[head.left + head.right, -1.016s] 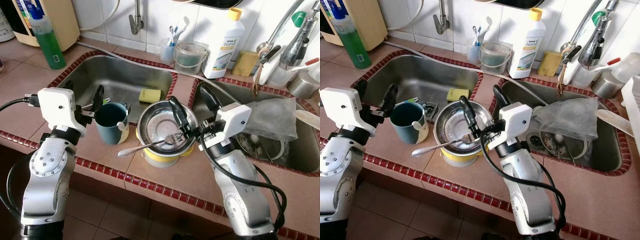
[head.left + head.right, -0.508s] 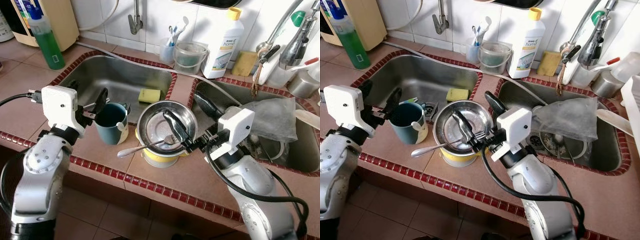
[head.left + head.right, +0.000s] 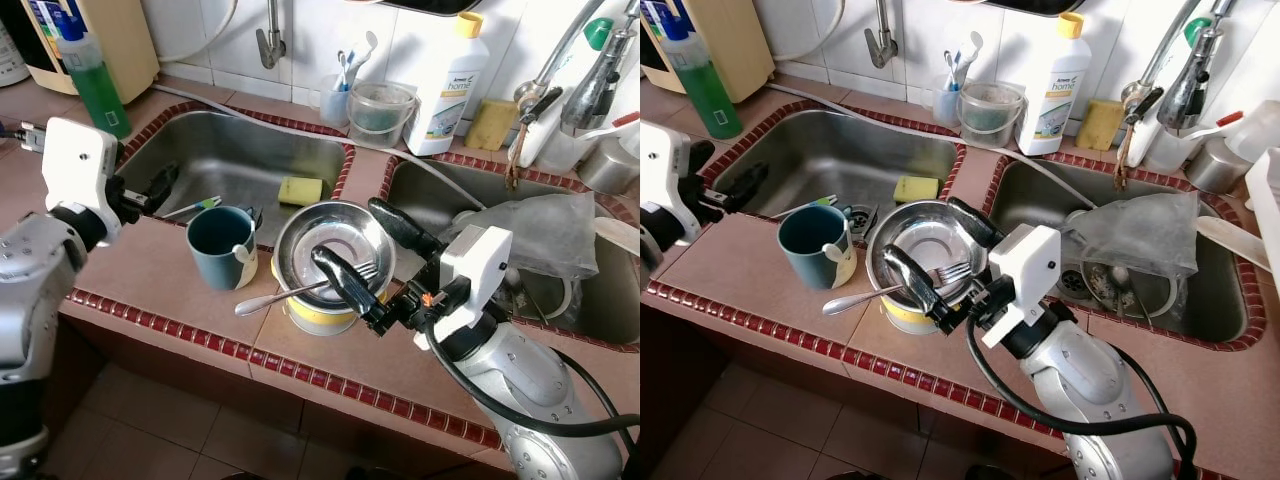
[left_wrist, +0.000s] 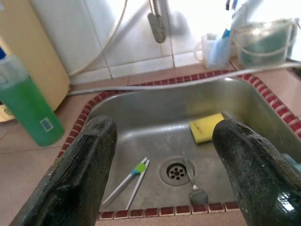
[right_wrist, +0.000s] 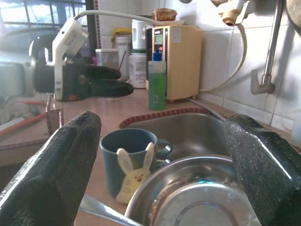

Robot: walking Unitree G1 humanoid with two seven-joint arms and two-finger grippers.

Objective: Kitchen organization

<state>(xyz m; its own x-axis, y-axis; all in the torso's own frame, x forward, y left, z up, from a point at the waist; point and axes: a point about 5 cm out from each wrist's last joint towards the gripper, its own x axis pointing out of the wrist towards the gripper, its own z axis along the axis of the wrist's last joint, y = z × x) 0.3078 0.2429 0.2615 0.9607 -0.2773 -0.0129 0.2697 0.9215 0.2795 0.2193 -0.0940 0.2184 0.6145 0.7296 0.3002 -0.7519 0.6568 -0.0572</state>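
A steel bowl sits on a yellow container on the tiled worktop, on the strip between the two sinks. A fork lies across the bowl, tines inside, handle sticking out over the near left rim. The right hand is spread wide at the bowl's right side: one finger lies over the near rim close to the fork tines, the other reaches over the far right rim, and it holds nothing. Just left of the bowl stands a blue mug with a rabbit figure on its front. The left hand hangs further left over the near edge of the left sink, fingers wide apart and empty. In that sink lie a yellow sponge, a pair of chopsticks and a spoon by the drain. A green bottle stands at the far left.
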